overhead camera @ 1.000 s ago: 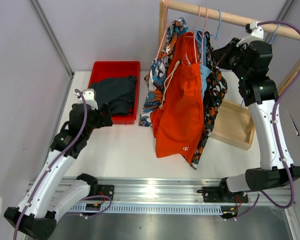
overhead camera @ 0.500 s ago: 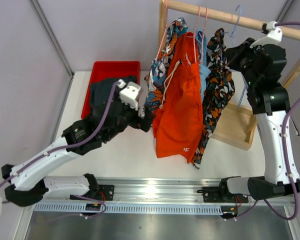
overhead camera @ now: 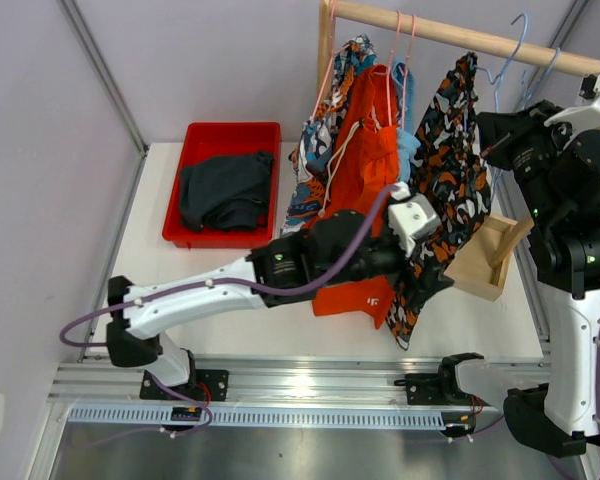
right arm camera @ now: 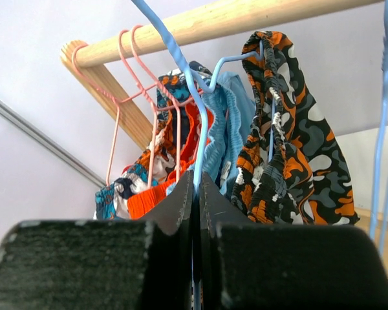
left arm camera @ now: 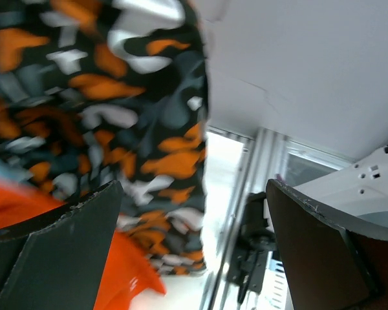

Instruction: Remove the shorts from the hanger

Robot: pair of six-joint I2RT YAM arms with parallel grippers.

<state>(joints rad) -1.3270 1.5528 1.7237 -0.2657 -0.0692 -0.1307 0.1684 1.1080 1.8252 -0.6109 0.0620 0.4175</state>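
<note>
We log the blotched shorts (overhead camera: 452, 160) — orange, black, white — hung on a blue hanger (right arm camera: 197, 145) above the desk (overhead camera: 180, 258). The right end effector (right arm camera: 195, 194) clamps that hanger's wire; the left end effector (left arm camera: 194, 187), spread wide, sits at the shorts' lower part. Contact there: blurred, we cannot tell.

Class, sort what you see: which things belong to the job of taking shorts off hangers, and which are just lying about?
Belong to the job:
blotched shorts
orange shorts
light blue shorts
wave-print shorts
black shorts, lying in the red tray
blue hanger, pinched by the right end effector
left end effector, open beside the blotched shorts

Just lying about:
wooden box
aluminium rail
</note>
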